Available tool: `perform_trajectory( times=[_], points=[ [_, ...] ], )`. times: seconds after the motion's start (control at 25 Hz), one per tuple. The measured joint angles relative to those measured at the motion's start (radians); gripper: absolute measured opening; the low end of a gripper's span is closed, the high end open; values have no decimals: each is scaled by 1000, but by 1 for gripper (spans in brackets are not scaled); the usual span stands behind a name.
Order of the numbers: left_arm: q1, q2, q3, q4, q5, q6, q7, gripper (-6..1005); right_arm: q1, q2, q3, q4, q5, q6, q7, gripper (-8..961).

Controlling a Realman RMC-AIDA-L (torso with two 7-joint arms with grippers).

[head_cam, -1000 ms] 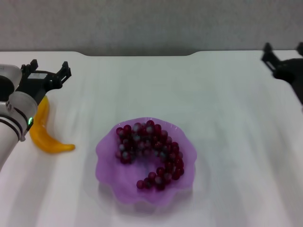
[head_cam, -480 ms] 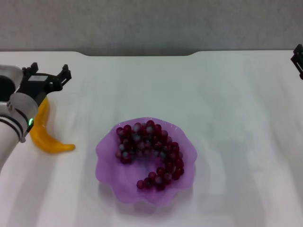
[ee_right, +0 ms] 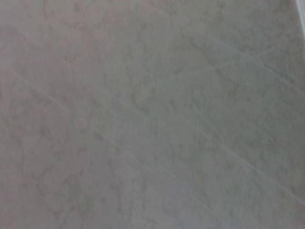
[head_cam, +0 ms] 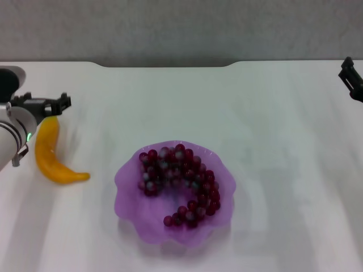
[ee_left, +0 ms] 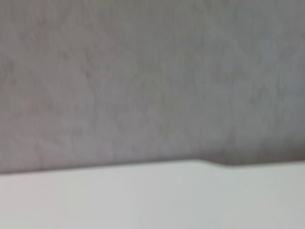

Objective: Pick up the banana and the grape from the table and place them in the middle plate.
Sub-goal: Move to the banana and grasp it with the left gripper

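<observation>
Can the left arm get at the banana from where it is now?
Probably yes. The left gripper hangs just above the banana's far end, and nothing lies between them. The banana sits alone on the table, apart from the middle plate holding the grape.

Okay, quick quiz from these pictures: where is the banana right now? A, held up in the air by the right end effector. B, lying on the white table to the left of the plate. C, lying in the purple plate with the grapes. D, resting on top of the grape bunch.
B: the banana lies flat on the table, apart from the middle plate, which holds only the grape bunch.
</observation>
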Motion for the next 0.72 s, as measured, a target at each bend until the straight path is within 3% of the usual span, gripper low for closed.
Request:
perform_trajectory(
  times=[0.16, 0.36, 0.72],
  points=[
    [-12, 1, -64, -35, 4, -146, 100, 818, -1, 0, 0, 13, 0, 1, 0, 892],
    [7, 5, -67, -125, 10, -284, 126, 817, -7, 0, 0, 16, 1, 2, -1, 891],
    [34, 16, -132, -137, 13, -256, 163, 815, -4, 0, -10, 18, 1, 2, -1, 891]
  ],
)
